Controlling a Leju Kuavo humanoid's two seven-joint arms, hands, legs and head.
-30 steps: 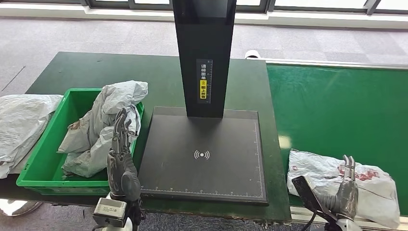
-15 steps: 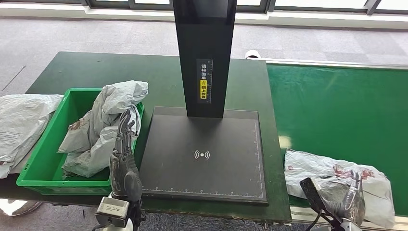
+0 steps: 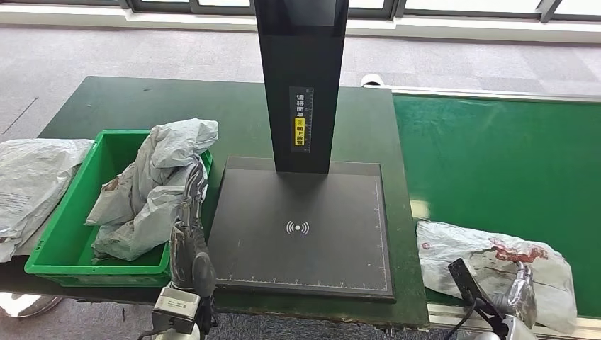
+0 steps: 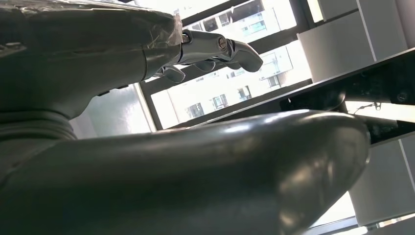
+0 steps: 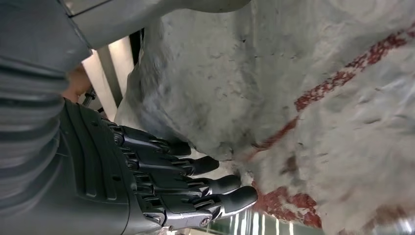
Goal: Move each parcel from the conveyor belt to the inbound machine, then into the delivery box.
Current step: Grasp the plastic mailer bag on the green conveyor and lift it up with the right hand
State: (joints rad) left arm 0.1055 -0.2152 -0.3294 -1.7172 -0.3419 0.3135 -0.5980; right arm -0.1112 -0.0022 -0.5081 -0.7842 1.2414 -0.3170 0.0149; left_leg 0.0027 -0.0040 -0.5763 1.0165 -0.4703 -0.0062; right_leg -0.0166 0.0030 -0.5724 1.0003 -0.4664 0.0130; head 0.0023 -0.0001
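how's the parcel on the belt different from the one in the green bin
The belt parcel lies fairly flat on the conveyor; the bin parcel is crumpled and heaped up, rising above the green bin rim. The belt parcel shows red print; the bin parcel looks plain grey with a brownish patch. The right hand is at the belt parcel's near edge. Both are grey plastic mailer bags.

Grey carpet floor (image 3: 106, 53) beyond the dark green table (image 3: 177, 106); window frames (image 3: 425, 7) behind
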